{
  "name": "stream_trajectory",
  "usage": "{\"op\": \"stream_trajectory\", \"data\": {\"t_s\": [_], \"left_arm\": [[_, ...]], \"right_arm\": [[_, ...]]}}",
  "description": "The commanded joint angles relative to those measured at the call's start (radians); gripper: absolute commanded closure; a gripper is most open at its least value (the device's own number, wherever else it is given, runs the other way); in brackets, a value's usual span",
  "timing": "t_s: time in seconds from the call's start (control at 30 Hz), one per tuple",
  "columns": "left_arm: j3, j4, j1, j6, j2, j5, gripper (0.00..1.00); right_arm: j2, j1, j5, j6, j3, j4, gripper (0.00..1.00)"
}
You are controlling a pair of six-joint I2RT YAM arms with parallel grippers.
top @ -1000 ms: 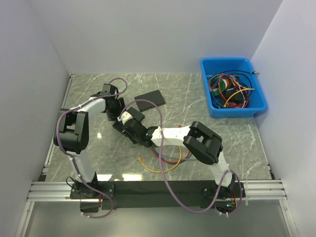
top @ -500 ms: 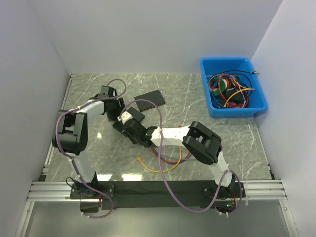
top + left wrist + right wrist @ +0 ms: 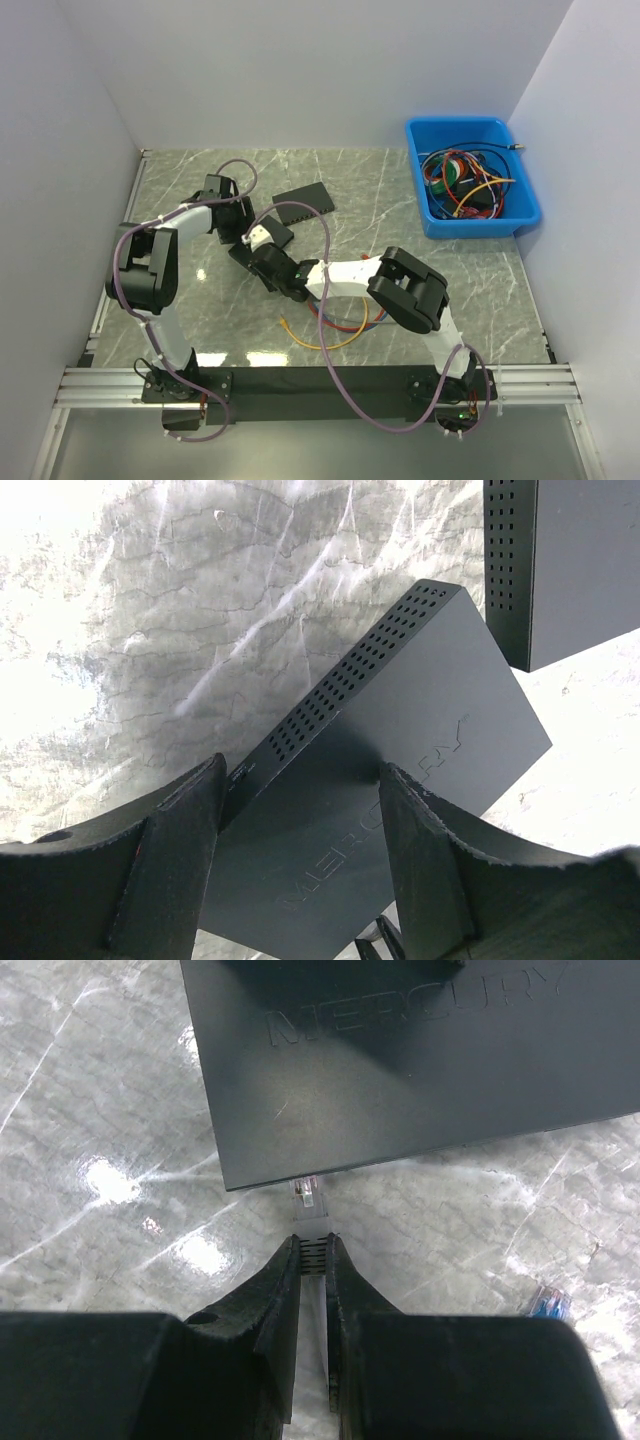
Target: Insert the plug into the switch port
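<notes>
The switch [image 3: 400, 730] is a flat black box marked MERCURY lying on the marble table; it also shows in the right wrist view as the switch [image 3: 400, 1060] and, partly covered, from above as the switch [image 3: 278, 233]. My left gripper [image 3: 300, 780] is open over its near end, one finger beside the vented side, the other over the top face. My right gripper [image 3: 314, 1245] is shut on the ribbed boot of the clear plug [image 3: 307, 1192]. The plug's tip meets the switch's near edge. The ports themselves are hidden.
A second black box [image 3: 303, 203] lies just beyond the switch. Orange and red cables [image 3: 335, 325] are looped on the table under the right arm. Another clear plug [image 3: 548, 1303] lies loose nearby. A blue bin [image 3: 462, 122] of cables stands at the back right.
The left arm's elbow has swung slightly left. The right gripper has crept a little toward the switch with the plug. Both grippers keep their openings.
</notes>
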Motion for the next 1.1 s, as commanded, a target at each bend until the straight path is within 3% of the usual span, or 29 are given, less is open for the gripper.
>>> {"op": "stream_trajectory", "data": {"t_s": [0.0,0.4,0.77,1.07], "left_arm": [[-0.058,-0.178,-0.073,-0.053,0.015,0.161,0.33],[-0.059,-0.187,-0.093,-0.061,0.004,0.13,0.33],[-0.067,-0.185,-0.108,-0.064,0.0,0.135,0.33],[-0.069,-0.185,-0.11,-0.066,-0.005,0.132,0.31]], "right_arm": [[-0.022,-0.025,0.091,0.041,0.059,0.241,1.0],[0.066,-0.053,0.113,0.109,0.367,0.0,1.0],[0.146,-0.096,0.162,0.207,0.43,0.009,1.0],[0.155,-0.1,0.151,0.179,0.421,0.086,1.0]]}}
